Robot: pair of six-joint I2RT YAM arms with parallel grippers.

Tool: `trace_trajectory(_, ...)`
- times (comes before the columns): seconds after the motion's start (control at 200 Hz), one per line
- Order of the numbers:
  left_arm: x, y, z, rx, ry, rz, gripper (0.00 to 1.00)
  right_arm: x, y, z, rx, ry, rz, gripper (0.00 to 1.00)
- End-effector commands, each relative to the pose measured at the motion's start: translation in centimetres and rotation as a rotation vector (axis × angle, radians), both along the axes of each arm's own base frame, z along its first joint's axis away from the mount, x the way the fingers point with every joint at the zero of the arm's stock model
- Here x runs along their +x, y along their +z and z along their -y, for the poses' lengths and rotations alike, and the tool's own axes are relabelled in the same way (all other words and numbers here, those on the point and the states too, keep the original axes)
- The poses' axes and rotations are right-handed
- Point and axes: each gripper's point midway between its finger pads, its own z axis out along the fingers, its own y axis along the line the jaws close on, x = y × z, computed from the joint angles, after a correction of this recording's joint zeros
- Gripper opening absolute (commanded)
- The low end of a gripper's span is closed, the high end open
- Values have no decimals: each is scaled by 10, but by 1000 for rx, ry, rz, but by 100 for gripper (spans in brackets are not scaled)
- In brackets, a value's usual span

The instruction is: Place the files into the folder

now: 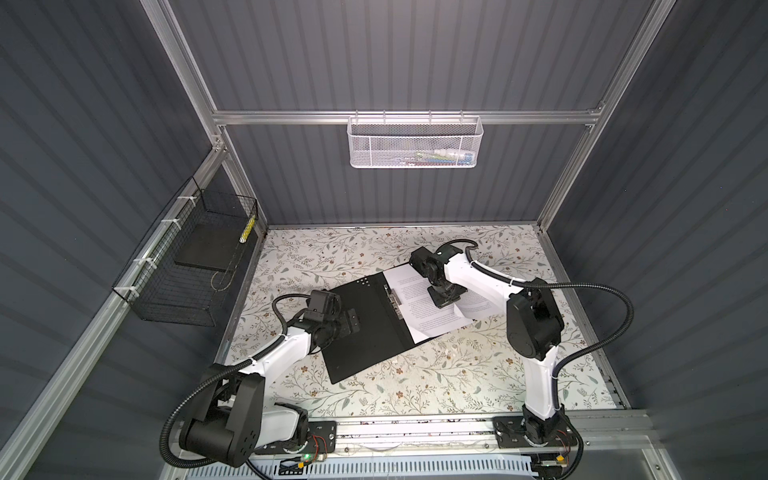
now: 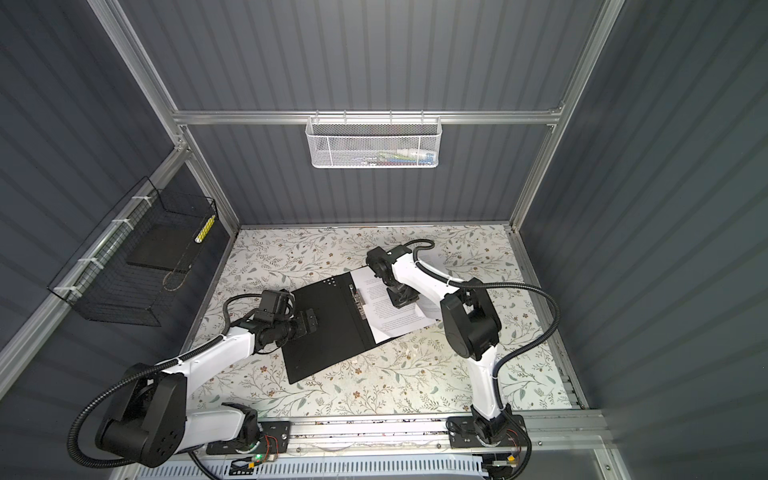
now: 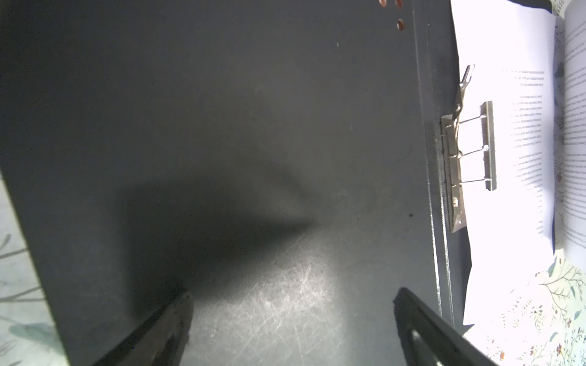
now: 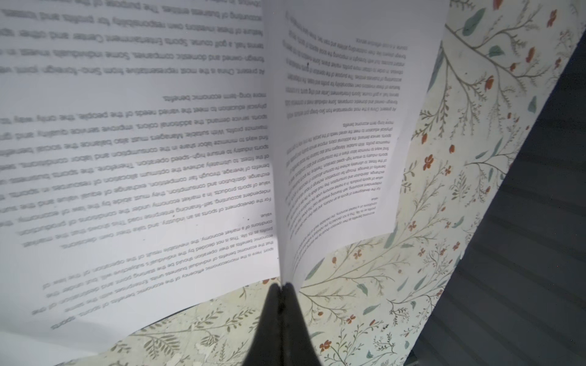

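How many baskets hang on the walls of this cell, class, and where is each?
2. A white mesh basket hangs from the back rail, and a black wire basket is tied to the left side rail. None seems hidden.

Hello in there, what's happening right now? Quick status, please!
Left gripper open, above the open folder. Right gripper shut on the files, sheet edge pinched, curled up. Files lie on folder's right-hand half. Nothing blocking.
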Motion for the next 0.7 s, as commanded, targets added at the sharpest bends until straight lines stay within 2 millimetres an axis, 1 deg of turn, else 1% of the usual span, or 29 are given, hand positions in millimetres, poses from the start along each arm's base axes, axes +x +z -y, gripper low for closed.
trace_trajectory(0.0,-4,-1,-5,7,17,-12,100,-8,-10,-25,49,24,-28,0)
trace_trajectory(0.16,-4,-4,-4,4,16,-18,100,-15,-19,-53,86,60,-44,0)
trace_trajectory(0.36,-5,-4,-5,7,19,-19,100,-21,-30,-78,107,108,-69,0)
trace_trajectory(0.45,-6,-4,-6,9,20,-19,100,-24,-33,-85,111,118,-79,0)
trace_trajectory(0.695,-6,-4,-6,9,20,-20,100,-34,-40,-93,121,132,-105,0)
